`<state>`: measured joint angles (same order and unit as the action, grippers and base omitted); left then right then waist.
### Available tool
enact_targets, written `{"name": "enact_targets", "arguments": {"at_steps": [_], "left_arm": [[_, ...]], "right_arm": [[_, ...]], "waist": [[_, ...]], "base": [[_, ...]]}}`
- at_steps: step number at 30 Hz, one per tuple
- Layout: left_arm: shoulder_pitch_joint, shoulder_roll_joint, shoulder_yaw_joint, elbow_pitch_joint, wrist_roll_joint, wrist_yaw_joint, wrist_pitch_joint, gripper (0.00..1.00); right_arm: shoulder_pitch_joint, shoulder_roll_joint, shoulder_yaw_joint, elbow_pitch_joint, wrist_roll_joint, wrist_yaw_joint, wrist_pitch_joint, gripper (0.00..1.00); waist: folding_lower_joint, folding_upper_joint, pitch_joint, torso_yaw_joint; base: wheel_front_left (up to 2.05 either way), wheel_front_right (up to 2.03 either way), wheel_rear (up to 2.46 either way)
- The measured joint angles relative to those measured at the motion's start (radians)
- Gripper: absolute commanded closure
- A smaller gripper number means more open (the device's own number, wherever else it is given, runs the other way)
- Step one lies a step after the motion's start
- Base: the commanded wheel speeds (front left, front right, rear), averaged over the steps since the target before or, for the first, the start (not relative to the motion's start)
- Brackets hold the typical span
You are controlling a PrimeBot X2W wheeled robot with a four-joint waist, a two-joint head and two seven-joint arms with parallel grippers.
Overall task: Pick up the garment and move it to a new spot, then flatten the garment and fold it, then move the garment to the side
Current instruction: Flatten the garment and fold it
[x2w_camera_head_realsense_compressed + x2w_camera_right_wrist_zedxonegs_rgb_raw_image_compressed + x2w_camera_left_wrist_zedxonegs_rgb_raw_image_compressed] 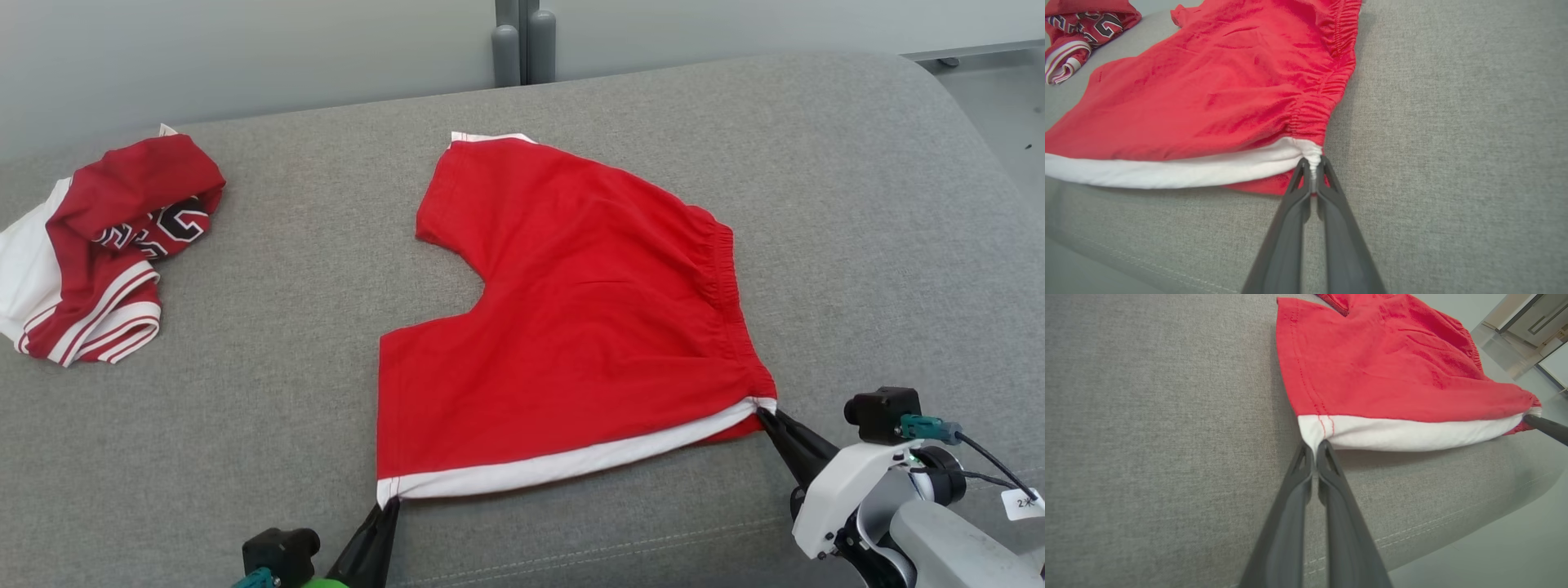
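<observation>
1. The red shorts (588,310) lay spread almost flat on the grey couch (245,408). They reached away from both pincers, and their elastic waistband (722,278) ran off just beyond the right-hand one.
2. The white side band (571,461) of the shorts was stretched in a line from one pincer to the other, close to the couch's front edge. It looked slightly raised off the fabric beneath.
3. The left pincer (390,502) was clenched on the white hem corner of the near leg, with cloth nipped between its tips.
4. The right pincer (766,412) was likewise clenched, grasping the bunched white corner where the band met the waistband.
5. To my eye the shorts had already been carried to their spot, and the flattening looked nearly finished, with only faint creases showing across the red cloth. No fold had been made yet, so the folding and the final move to the side were left to do.
6. A crumpled red-and-white jersey (106,245) sat well apart, beyond and to the left of the left pincer, touching nothing.
</observation>
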<state>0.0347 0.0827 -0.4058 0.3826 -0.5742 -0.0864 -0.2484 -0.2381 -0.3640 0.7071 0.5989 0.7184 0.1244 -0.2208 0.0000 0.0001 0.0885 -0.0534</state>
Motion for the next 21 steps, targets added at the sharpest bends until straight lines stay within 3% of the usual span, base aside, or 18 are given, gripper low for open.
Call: {"name": "enact_targets", "arguments": {"at_steps": [8, 9, 10, 11, 12, 13, 15, 16, 21], "left_arm": [[0.000, -0.001, -0.019, 0.047, 0.026, 0.000, 0.000, 1.00], [0.000, -0.001, -0.019, 0.053, 0.026, 0.000, 0.000, 1.00], [-0.001, -0.001, -0.019, 0.058, 0.026, 0.000, 0.000, 1.00], [-0.002, -0.002, -0.019, 0.062, 0.026, 0.001, 0.000, 0.85], [-0.003, -0.002, -0.019, 0.066, 0.026, 0.007, 0.000, 0.67], [-0.004, -0.003, -0.018, 0.071, 0.026, 0.009, 0.000, 0.41], [-0.004, -0.004, -0.018, 0.079, 0.026, 0.009, 0.000, 0.07], [-0.004, -0.004, -0.017, 0.084, 0.026, 0.009, 0.000, 0.00], [-0.004, -0.003, -0.007, 0.098, 0.026, 0.018, 0.000, 0.00]], "right_arm": [[0.001, 0.012, 0.020, 0.034, -0.028, 0.000, -0.009, 1.00], [0.001, 0.014, 0.020, 0.037, -0.031, 0.000, -0.009, 0.90], [0.001, 0.017, 0.020, 0.041, -0.033, 0.000, -0.009, 0.67], [0.001, 0.020, 0.019, 0.045, -0.033, 0.000, -0.011, 0.52], [0.001, 0.023, 0.019, 0.049, -0.033, 0.000, -0.012, 0.12], [0.001, 0.025, 0.018, 0.052, -0.033, 0.000, -0.014, 0.00], [0.001, 0.029, 0.018, 0.058, -0.033, 0.000, -0.017, 0.00], [0.001, 0.030, 0.016, 0.060, -0.033, 0.000, -0.018, 0.00], [0.005, 0.031, 0.005, 0.067, -0.034, 0.000, -0.018, 0.00]], "waist": [[0.0000, 0.0000, -0.004, -0.002], [0.0000, 0.0000, -0.005, -0.002], [0.0000, 0.0000, -0.006, -0.003], [0.0000, 0.0000, -0.006, -0.003], [0.0000, 0.0000, -0.007, -0.004], [0.0000, 0.0000, -0.008, -0.005], [0.0000, 0.0000, -0.009, -0.006], [0.0000, 0.0000, -0.010, -0.007], [0.0000, 0.0000, -0.016, -0.010]], "base": [[0.00, 0.00, 0.00], [0.00, 0.00, 0.00], [0.00, 0.00, 0.00], [0.00, 0.00, 0.00], [0.00, 0.00, 0.00], [0.00, 0.00, 0.00], [0.00, 0.00, 0.00], [0.00, 0.00, 0.00], [0.00, 0.00, 0.00]]}}
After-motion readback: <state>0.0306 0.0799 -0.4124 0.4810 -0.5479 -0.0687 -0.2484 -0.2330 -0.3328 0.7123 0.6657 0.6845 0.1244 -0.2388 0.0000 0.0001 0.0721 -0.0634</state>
